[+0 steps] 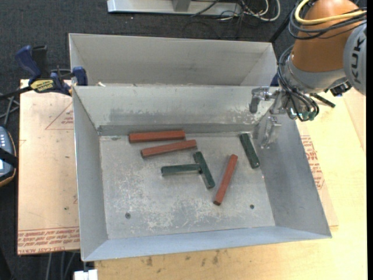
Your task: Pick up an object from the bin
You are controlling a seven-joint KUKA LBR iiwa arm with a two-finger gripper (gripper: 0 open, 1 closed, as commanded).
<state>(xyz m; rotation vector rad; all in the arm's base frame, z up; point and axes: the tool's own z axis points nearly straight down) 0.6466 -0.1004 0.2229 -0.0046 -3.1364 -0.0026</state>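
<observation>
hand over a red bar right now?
No, the hand is at the bin's back right, by the upper end of a lone green bar; the nearest red bar lies apart from it.

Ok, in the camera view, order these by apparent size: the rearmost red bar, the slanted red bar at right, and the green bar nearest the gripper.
1. The rearmost red bar and the slanted red bar look about alike, so I won't rank one over the other.
2. The green bar beside the gripper is clearly the smallest.
</observation>
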